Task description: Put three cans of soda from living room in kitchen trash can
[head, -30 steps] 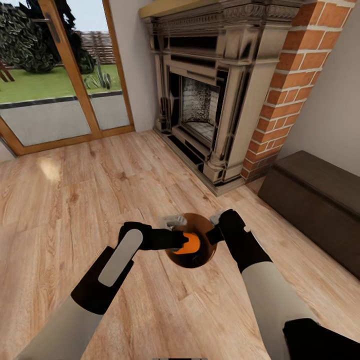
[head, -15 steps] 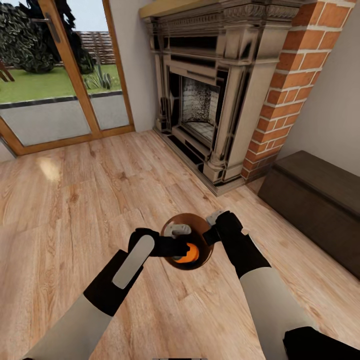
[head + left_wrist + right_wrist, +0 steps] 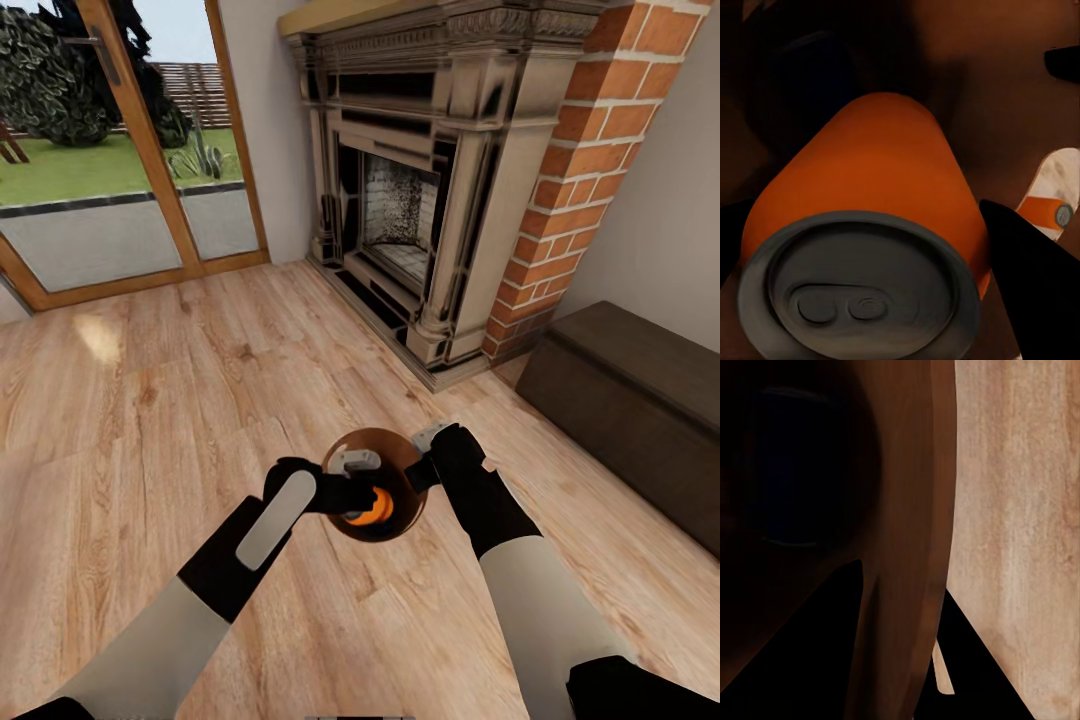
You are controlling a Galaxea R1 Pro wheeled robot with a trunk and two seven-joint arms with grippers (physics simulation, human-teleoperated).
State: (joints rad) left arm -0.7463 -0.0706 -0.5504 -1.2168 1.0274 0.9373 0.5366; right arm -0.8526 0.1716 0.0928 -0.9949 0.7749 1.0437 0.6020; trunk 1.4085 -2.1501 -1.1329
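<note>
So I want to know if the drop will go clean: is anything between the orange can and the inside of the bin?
Nothing visible. The left end effector holds the orange can over the bin's open mouth, its copper inside directly beneath.

The can point(image 3: 372, 505) has a bright orange body; the left wrist view shows its top point(image 3: 859, 289) in grey metal. The bin point(image 3: 375, 482) is glossy copper-brown inside. Both grippers, left point(image 3: 352, 490) and right point(image 3: 428, 450), are black with pale grey pads; the forearms are light grey. The floor point(image 3: 150, 400) is light wood plank with visible grain. The column point(image 3: 590, 160) is red-orange brick with pale mortar. The fireplace point(image 3: 420, 180) is dark bronze-grey, ornately moulded. The bench point(image 3: 630, 400) is dark brown. The door frame point(image 3: 150, 150) is warm orange-brown wood.
</note>
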